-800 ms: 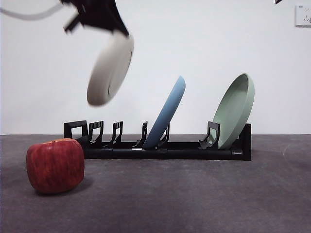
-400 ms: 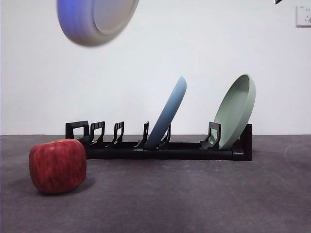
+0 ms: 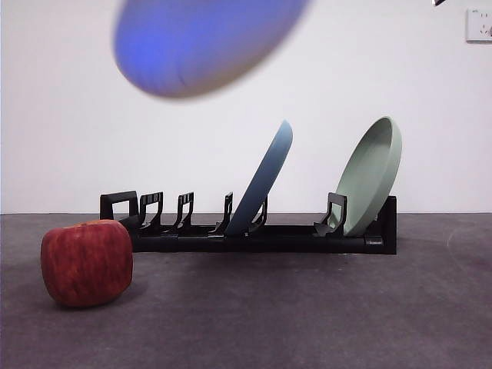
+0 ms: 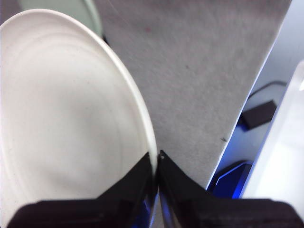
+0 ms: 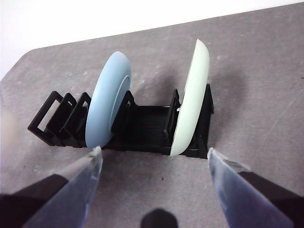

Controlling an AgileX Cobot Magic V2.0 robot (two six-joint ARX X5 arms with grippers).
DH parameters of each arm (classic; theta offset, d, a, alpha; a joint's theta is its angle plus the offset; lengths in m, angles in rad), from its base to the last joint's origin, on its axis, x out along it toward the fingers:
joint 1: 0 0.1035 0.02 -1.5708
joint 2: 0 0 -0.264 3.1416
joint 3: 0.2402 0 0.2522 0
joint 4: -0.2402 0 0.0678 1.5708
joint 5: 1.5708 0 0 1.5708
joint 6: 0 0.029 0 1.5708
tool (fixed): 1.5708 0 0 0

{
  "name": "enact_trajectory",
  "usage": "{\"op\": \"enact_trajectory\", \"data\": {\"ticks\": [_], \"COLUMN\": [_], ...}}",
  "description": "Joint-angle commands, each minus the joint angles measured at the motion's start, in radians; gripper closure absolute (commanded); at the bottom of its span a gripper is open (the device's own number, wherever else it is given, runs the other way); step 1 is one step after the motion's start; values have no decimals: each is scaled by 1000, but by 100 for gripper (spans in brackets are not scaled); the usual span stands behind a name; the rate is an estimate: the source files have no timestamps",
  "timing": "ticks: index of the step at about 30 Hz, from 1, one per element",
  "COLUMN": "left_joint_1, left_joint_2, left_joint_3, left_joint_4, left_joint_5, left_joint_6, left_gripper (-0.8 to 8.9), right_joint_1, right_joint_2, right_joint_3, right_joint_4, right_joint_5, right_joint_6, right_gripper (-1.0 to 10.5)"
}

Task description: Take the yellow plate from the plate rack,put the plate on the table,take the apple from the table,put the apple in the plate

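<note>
so the left gripper (image 4: 156, 161) has its two black jaws pinched tight on the rim of the yellow plate (image 4: 66, 118), and the plate's up in the air, clear of the plate rack (image 3: 250, 227). in the front view the plate (image 3: 204, 42) is just a big blurry blob near the top of the shot, above the rack's left half, tinted bluish there, while the left wrist view shows it as plain cream with a raised rim. under it is the dark grey table (image 3: 307, 315).

the apple (image 3: 87, 262) sits on the table near the rack's squared loop end, a bit in front of it, red with faint yellowish streaks.

the rack holds the light blue plate (image 3: 265, 181) leaning in a middle slot and the pale green plate (image 3: 373, 177) leaning at the far end. the slots by the loop end are bare.

the right gripper (image 5: 154, 168) hangs back above the table with its jaws spread wide, looking down at the rack (image 5: 142, 126), holding nothing. from there both the blue plate (image 5: 109, 102) and the green plate (image 5: 192, 95) show edge-on.
</note>
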State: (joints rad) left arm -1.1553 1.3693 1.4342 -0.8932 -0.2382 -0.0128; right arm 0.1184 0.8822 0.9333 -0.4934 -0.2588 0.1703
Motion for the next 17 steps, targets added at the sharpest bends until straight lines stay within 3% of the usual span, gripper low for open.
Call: {"op": "enact_trajectory", "data": {"ticks": [1,11,17], "left_joint_1": [-24,-19,-17], "left_joint_2": [68,428,547], "left_joint_3": [-76,-159,-159], "left_joint_4": [75,327,338], "left_joint_5": [-23,-82,-67], "left_joint_6": [-29,33,43], "left_gripper": [822,822,813], "right_joint_1": [0,0,0], "right_joint_2": [-10,-27,-27], "right_joint_3": [6,7,7], "right_joint_4": [7,7,7], "right_joint_5": [3,3,3], "right_joint_6": [-8,-8,-14], "right_gripper": [565,565,565]}}
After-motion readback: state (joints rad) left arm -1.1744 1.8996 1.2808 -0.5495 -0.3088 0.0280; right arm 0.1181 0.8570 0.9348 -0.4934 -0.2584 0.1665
